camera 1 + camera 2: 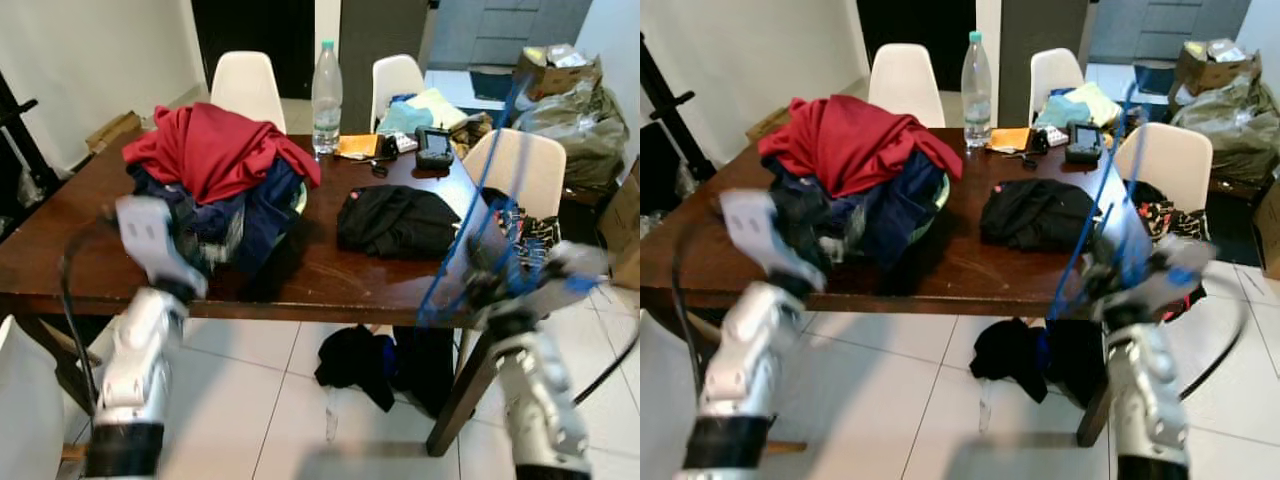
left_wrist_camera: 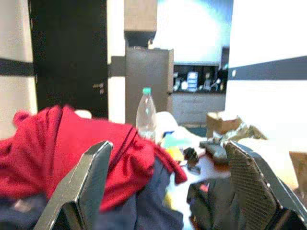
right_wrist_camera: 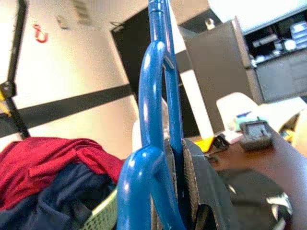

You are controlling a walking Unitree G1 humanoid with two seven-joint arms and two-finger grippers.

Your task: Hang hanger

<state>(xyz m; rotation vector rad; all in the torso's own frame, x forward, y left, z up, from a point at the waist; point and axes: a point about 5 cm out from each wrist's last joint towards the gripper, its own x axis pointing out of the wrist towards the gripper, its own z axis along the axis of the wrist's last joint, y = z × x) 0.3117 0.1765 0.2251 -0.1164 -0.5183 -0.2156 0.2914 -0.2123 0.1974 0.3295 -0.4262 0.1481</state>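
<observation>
Nearby, a brown table [image 1: 330, 275] stands on white floor tiles [image 1: 270, 400].

Ahead of the spread fingers of the left gripper [image 2: 165, 191] the heaped clothes [image 1: 215, 170] block the way, while open tabletop [image 1: 345, 275] lies between that heap and the black garment [image 1: 395, 220] beyond the right gripper [image 3: 184, 191], clamped on the blue hanger [image 3: 156, 110].

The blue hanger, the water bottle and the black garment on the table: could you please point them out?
blue hanger [image 3: 156, 86]: right wrist view, its upright bar.
water bottle [image 1: 326, 95]: left eye view, its body.
black garment [image 1: 395, 220]: left eye view, its middle.
</observation>
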